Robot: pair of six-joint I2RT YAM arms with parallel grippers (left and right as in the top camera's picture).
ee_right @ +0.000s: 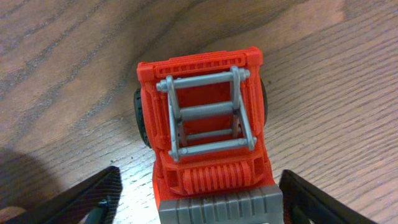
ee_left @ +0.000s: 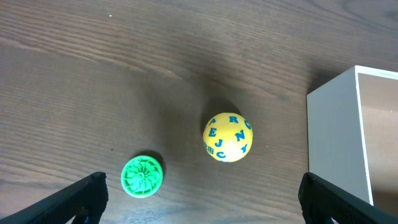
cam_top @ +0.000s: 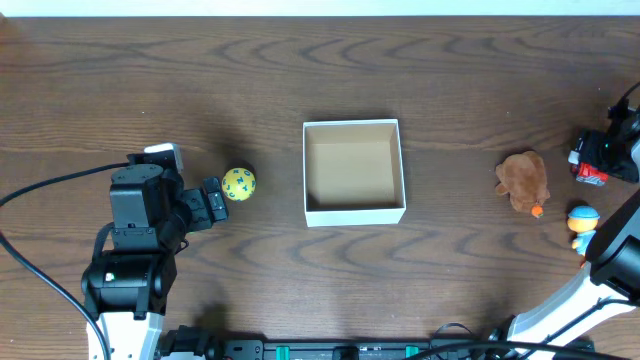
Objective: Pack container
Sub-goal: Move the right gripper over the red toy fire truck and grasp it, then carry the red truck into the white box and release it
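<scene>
- Container (cam_top: 354,213) sat at centre of the overhead frame, open top up.
- Left gripper (ee_left: 202,182) was spread wide and held nothing; yellow letter ball (ee_left: 227,137) at wrist-frame centre, green ridged disc (ee_left: 142,176) lower left.
- Right gripper (ee_right: 199,177) was wide open, jaws either side of red toy truck (ee_right: 202,124), not clamping it.

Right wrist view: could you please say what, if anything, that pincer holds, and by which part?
Nothing is held: the right pincer is open, its fingers spread either side of the red plastic toy truck.
</scene>
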